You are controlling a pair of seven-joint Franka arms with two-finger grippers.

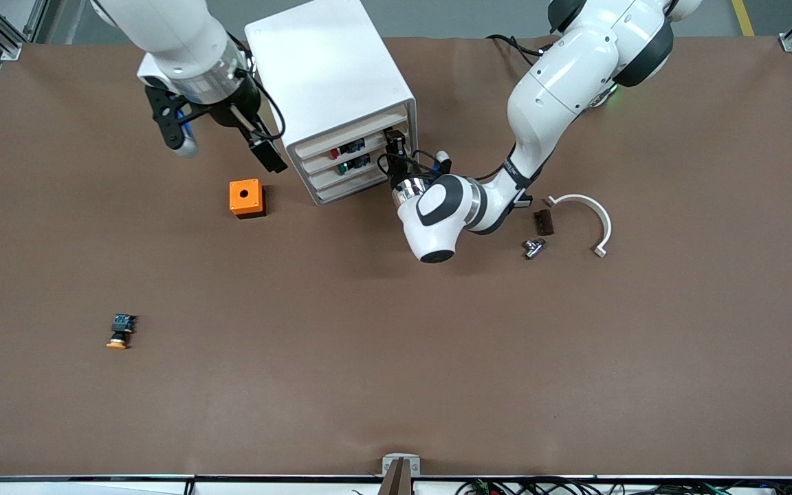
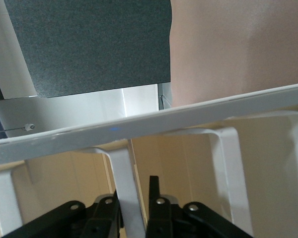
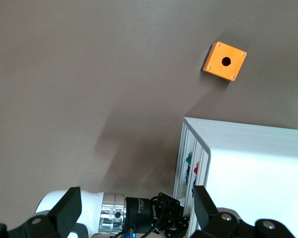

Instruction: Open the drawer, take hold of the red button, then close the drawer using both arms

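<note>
The white cabinet (image 1: pixel 331 75) stands toward the robots' side of the table, its four drawers (image 1: pixel 351 168) all pushed in. The red button (image 1: pixel 333 154) shows through the drawer fronts, above a green-capped one (image 1: pixel 342 167). My left gripper (image 1: pixel 394 148) is at the cabinet's front, at the corner toward the left arm's end. In the left wrist view its fingers (image 2: pixel 154 191) are closing around a white upright bar (image 2: pixel 125 183) of a drawer front; I cannot tell which drawer. My right gripper (image 1: pixel 221 137) is open and empty, over the table beside the cabinet. The right wrist view (image 3: pixel 137 210) shows the red cap (image 3: pixel 195 167).
An orange box (image 1: pixel 246 197) with a round hole sits beside the cabinet, under the right gripper's reach. An orange-yellow-capped button (image 1: pixel 119 331) lies toward the right arm's end. A white curved piece (image 1: pixel 600 210), a dark block (image 1: pixel 543 222) and a metal part (image 1: pixel 534 247) lie near the left arm.
</note>
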